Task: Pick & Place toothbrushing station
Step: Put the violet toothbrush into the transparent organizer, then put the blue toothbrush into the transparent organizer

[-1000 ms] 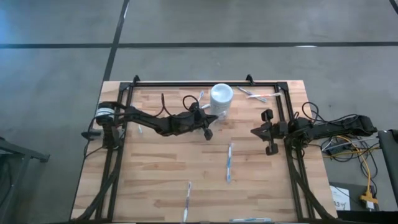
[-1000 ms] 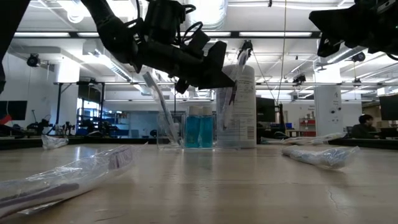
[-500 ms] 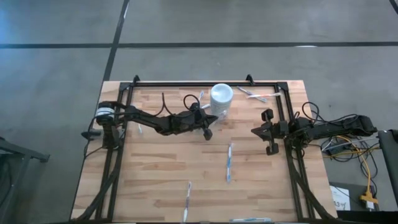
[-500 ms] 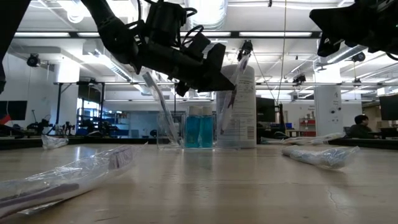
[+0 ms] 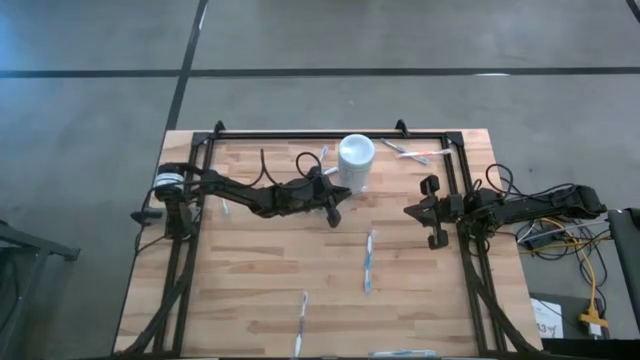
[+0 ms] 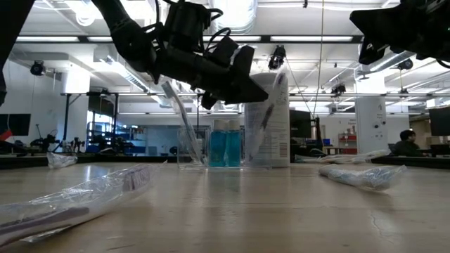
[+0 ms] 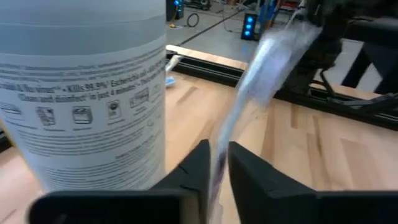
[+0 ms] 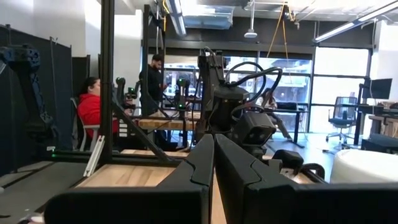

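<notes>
One toothbrush (image 6: pixel 268 105) (wrapped) in cup (image 6: pixel 269 140)

White canister (image 5: pixel 355 160) stood upright nr table's far edge, wrapped toothbrushes (image 5: pixel 368 260) lay flat mid-table, teal tubes (image 6: pixel 226 147) beside canister.

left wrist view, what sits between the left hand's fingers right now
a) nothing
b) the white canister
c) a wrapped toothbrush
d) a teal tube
c: a plastic-wrapped toothbrush runs up from between the left hand fingers, right beside the white canister; the fingers stand only slightly apart around it.
</notes>
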Motion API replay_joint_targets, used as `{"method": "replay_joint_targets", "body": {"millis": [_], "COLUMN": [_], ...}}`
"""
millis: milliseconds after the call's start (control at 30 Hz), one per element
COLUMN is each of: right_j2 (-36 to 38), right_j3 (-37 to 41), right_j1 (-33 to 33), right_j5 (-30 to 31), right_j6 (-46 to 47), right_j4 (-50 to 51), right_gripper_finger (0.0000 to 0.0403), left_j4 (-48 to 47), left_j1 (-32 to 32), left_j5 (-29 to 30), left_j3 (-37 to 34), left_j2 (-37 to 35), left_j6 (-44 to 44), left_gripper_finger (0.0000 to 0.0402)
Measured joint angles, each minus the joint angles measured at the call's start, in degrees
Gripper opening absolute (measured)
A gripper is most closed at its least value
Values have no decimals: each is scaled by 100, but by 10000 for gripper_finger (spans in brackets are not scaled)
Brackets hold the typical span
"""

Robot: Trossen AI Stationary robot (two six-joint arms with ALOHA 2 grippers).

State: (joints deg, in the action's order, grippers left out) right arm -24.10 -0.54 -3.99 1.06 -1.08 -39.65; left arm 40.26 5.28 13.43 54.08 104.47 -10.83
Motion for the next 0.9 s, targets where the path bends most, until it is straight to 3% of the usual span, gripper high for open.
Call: {"method": "replay_joint_targets", "body": {"millis": [267,333,500,633,900], "right_j2": [0,0,0,2,0], "right_j3": [0,0,0,0,0], "right_j1": [0,0,2,2,2], "right_j5": [0,0,63,63,63], "right_j6": [114,101,65,56,94], "right_j4": [1,3,2,1,4], "right_gripper_finger": [8,8,8,8,8], "left_j4": [-74,-84,-425,-1064,-3642], "left_j1": [9,9,-37,-92,-161], "left_j5": [-106,-376,-983,-1038,-1268], "left_j3": [0,0,0,0,2], "left_j2": [-163,-379,-1209,-2131,-4140], "left_j6": [-82,208,720,969,1145], "left_gripper_finger": [151,162,165,165,127]}}
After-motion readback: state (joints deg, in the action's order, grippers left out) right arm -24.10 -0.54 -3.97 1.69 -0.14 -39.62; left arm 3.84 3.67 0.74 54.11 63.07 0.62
